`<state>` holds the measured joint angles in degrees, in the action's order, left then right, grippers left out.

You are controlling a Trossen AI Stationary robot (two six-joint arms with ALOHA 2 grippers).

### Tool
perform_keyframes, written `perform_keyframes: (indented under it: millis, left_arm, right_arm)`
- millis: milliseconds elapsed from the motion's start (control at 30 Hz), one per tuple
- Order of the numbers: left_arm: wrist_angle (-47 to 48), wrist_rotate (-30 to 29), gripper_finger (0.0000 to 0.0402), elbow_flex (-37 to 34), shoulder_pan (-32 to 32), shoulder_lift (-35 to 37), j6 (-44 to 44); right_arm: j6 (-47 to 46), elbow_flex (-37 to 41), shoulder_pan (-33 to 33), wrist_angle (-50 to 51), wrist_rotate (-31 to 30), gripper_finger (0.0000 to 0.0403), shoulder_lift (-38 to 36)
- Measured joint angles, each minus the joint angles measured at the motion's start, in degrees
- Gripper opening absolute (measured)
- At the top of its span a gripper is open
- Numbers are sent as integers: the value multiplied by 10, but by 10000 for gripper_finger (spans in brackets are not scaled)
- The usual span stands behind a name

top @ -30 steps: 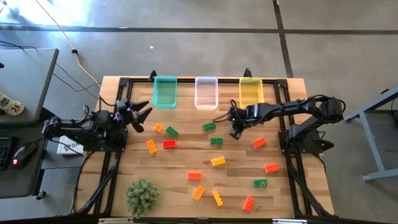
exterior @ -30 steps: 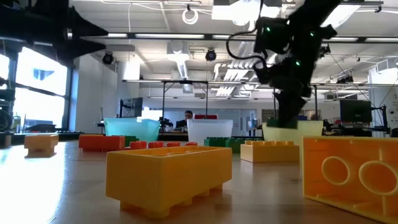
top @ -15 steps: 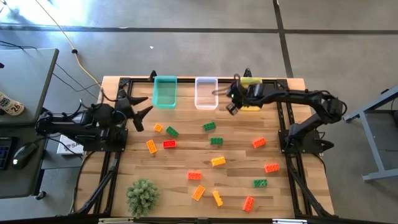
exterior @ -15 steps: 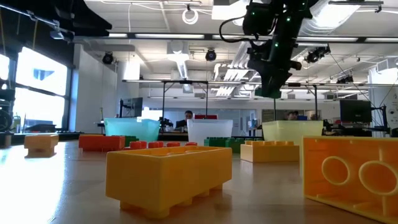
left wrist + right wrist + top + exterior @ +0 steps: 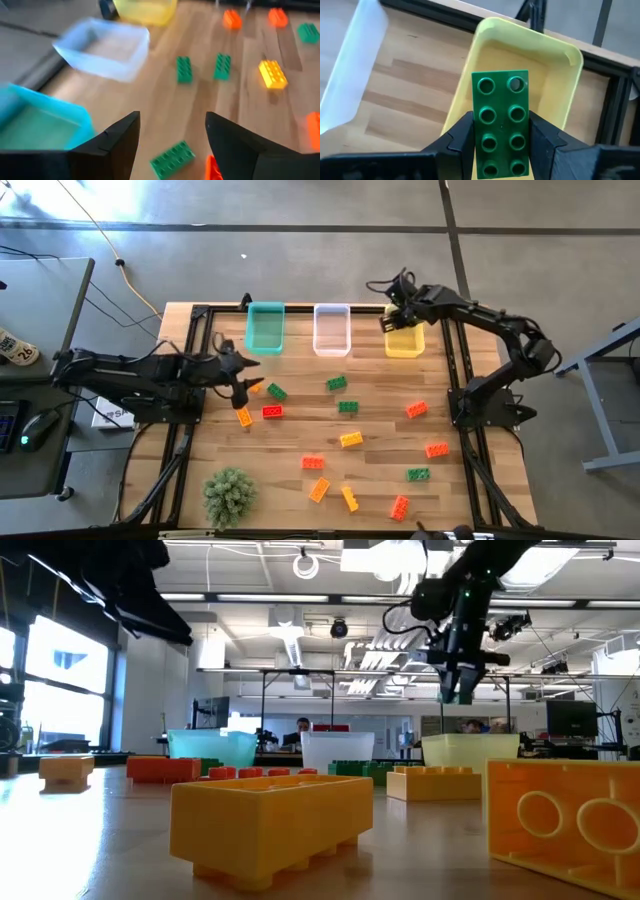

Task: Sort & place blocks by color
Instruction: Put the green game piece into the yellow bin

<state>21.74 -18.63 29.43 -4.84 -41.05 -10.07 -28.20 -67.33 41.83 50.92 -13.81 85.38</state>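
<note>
Wood planks make up my table (image 5: pixel 300 430), with green, orange, red and yellow blocks scattered over it and a small plant (image 5: pixel 229 495) at the near left corner. Three bins sit along the far edge: teal (image 5: pixel 265 327), clear (image 5: pixel 332 329) and yellow (image 5: pixel 404 330). Around the table I see grey concrete floor; through the low view, an open office with ceiling lights and a person seated far behind the bins.

My right gripper (image 5: pixel 500 145) is stretched out above the yellow bin, fingers clamped on a green block (image 5: pixel 500 122) held flat, studs up, over the bin's interior. My left gripper (image 5: pixel 172 137) reaches in over the table's left side near a green block (image 5: pixel 277 391) and a small orange one (image 5: pixel 255 386), fingers spread apart and holding nothing.
</note>
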Motion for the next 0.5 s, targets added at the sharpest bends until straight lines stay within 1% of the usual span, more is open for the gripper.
perform_keyframes:
  millis: [167,267,400,500]
  left_arm:
    - [0,51,213,0,0,-57,-48]
    - [-1,88,213,0,0,-89,-64]
    - [1,142,213,1,0,-131,-83]
    - [38,157,213,26,0,-163,-88]
  right_arm:
    - [25,0,45,1,70,119,1]
    - [34,0,66,6,89,135,1]
    - [56,0,86,8,111,139,1]
    - [73,0,93,9,112,139,1]
